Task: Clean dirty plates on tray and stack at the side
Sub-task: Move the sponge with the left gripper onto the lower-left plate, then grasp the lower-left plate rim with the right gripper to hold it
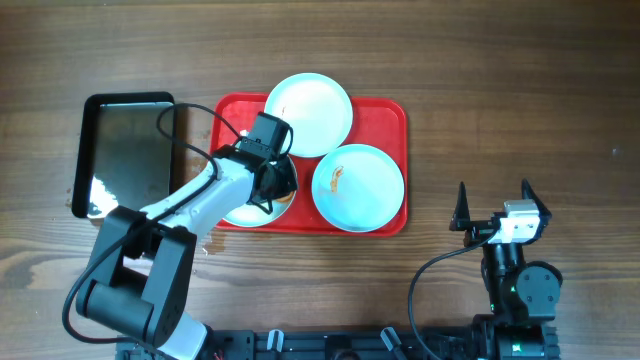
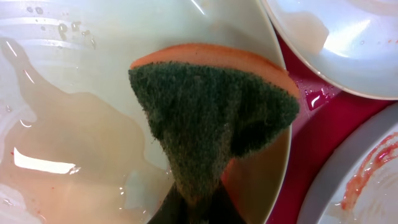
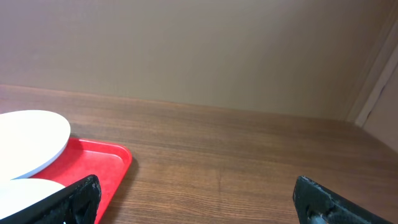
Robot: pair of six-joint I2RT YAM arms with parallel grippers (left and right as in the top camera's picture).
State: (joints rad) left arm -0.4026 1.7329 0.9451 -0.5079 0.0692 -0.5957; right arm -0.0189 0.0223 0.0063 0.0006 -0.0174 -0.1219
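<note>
Three pale plates lie on the red tray (image 1: 395, 110). The back plate (image 1: 308, 113) has brownish water and small red specks on it. The right plate (image 1: 358, 187) carries an orange-brown smear. The front-left plate (image 1: 243, 212) is mostly hidden under my left arm; in the left wrist view it (image 2: 93, 81) is wet with pinkish water. My left gripper (image 1: 277, 180) is shut on a green and orange sponge (image 2: 211, 112) pressed on that plate. My right gripper (image 1: 495, 210) is open and empty over the table, right of the tray (image 3: 102, 165).
A glossy black tray (image 1: 125, 150) lies left of the red tray. Bare wooden table (image 1: 500, 100) lies to the right and behind. A cable runs near the right arm's base.
</note>
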